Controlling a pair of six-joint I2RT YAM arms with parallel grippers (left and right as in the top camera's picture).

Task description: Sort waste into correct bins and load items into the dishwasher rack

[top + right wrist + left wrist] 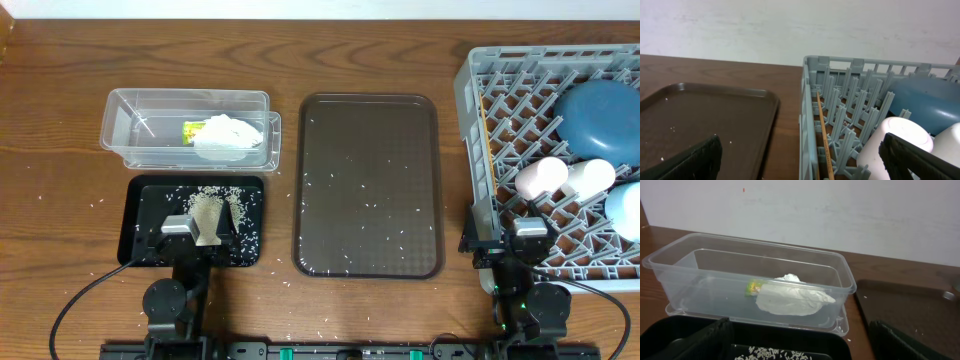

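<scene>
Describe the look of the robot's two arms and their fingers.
The left arm and right arm are black, with a round joint housing near the base and a silver-grey block at the wrist. The left gripper and right gripper each have two dark, wedge-like fingers. A thin black cable loops from each wrist. No markings are readable.

Clear plastic tub (pixel 150 125), upright: holds crumpled white tissue (pixel 228 136), with green-and-yellow wrapper (pixel 191 130) at its left edge

Shallow black tray (pixel 143 198), just in front of tub: heap of white rice grains (pixel 212 205)

Grey lattice rack (pixel 472 120), far right: dark-blue bowl (pixel 600 118) at back; pink cup (pixel 541 178) and white cup (pixel 590 178) side by side in the middle; light-blue bowl (pixel 630 210) at right edge; wooden chopsticks (pixel 823 132) along left wall
</scene>
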